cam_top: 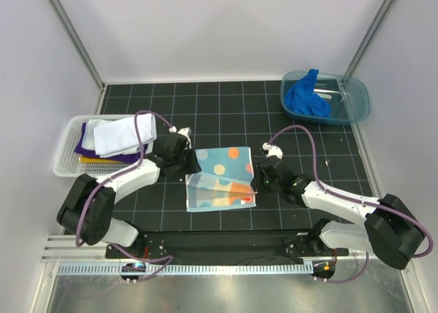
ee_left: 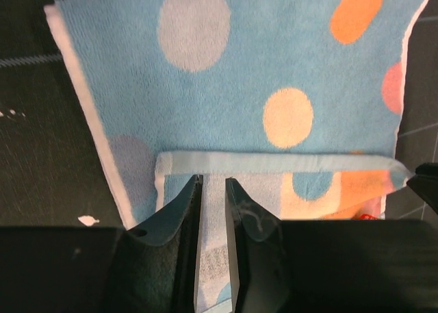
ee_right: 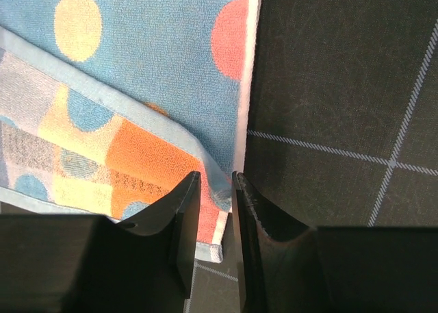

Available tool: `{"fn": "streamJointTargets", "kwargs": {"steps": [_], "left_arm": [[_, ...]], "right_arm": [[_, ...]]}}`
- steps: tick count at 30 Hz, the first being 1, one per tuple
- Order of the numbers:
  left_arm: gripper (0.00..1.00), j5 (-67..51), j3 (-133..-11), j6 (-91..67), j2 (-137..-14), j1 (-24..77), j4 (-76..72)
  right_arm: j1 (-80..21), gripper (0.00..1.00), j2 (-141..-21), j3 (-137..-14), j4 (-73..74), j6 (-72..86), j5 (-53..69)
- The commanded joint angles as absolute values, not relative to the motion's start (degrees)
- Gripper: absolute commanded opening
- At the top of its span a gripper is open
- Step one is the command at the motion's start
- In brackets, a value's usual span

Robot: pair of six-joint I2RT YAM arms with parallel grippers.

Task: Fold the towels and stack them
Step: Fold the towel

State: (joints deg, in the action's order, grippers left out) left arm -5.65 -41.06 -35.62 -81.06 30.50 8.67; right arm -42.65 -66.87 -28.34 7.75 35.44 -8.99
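Left jaws nearly closed, at the folded-over hem of the light blue cloth towel with orange and yellow spots. Right jaws narrowly open at its folded corner. Beyond both, the towel's lower layer lies flat on the black gridded tabletop.

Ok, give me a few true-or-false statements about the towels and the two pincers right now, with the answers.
1. The left pincer and right pincer are both at the spotted towel. True.
2. A white towel tops the pile in the white basket. True.
3. The bright blue towel lies in that basket. False: it is in the teal tub.
4. The spotted towel lies fully flat. False: its near edge is folded over.
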Motion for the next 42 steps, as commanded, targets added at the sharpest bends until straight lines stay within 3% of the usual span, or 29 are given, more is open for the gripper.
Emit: {"fn": "streamJointTargets", "kwargs": {"steps": [1, 6, 9, 15, 22, 34, 42], "left_arm": [[0.23, -2.2, -44.9, -34.2, -83.4, 30.8, 11.9], [0.31, -0.6, -45.6, -34.6, -84.6, 30.7, 13.3], [0.36, -0.5, -45.5, -34.5, -85.0, 30.7, 13.9], [0.44, 0.6, -46.0, -34.1, -86.4, 30.8, 13.9], [0.41, 0.2, -46.8, -33.8, -89.2, 30.7, 12.6], [0.27, -2.3, -47.0, -33.4, -86.9, 30.7, 12.7], [0.24, -3.0, -47.2, -32.9, -85.1, 30.7, 14.3]], "right_arm": [[-43.0, 0.32, -67.2, -30.0, 6.5, 33.1, -10.5], [-43.0, 0.30, -67.7, -28.9, 4.8, 32.9, -8.6], [-43.1, 0.21, -67.4, -28.2, 4.5, 33.0, -8.6], [-43.1, 0.16, -66.8, -27.7, 4.2, 33.1, -8.4], [-43.1, 0.15, -67.1, -27.6, 3.9, 33.1, -8.2], [-43.1, 0.15, -67.3, -27.8, 3.6, 33.3, -7.8], [-43.0, 0.15, -67.5, -27.5, 3.3, 33.5, -7.6]]}}
